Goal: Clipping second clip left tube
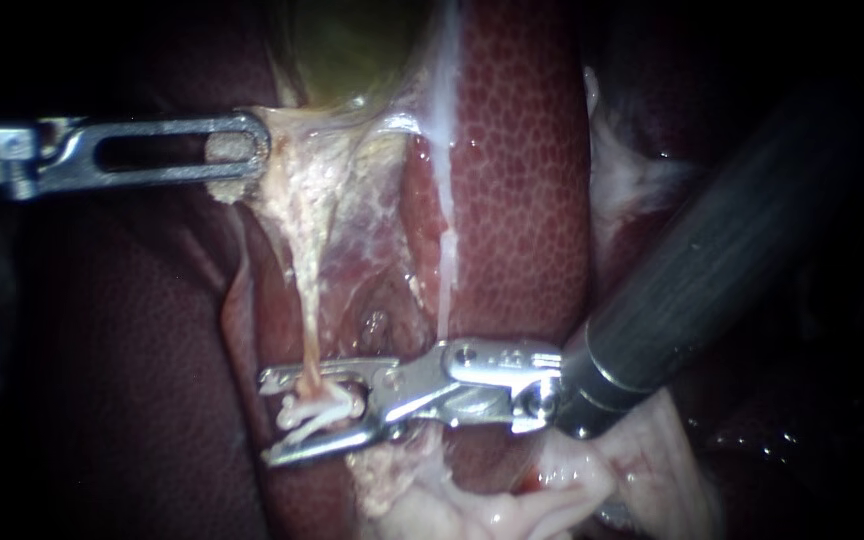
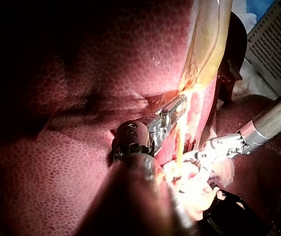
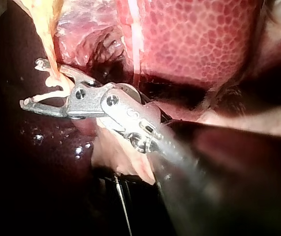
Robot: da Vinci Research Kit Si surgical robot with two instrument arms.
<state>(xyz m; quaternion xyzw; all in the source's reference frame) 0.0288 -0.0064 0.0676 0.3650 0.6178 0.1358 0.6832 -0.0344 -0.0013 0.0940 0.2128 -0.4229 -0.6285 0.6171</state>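
Note:
A pale thin tube (image 1: 307, 300) runs down from the gallbladder (image 1: 352, 50) across the dissected bed. My right instrument (image 1: 297, 412) comes in on a dark shaft from the upper right. Its jaws stand apart on either side of the tube's lower end and hold a white clip (image 1: 317, 405) around it. In the right wrist view the clip (image 3: 49, 94) lies along one jaw of this instrument (image 3: 32, 83), with the tube (image 3: 47, 24) dropping between the jaws. My left instrument (image 1: 242, 150), with slotted jaws, is shut on the gallbladder's lower edge and holds it taut. It also shows in the left wrist view (image 2: 172, 110).
Red mottled liver (image 1: 522, 170) lies right of the tube and darker liver (image 1: 132, 400) to the left. Pale fatty tissue (image 1: 472, 500) lies under the right instrument's wrist. A printed sheet (image 2: 275, 39) lies beyond the organ in the left wrist view.

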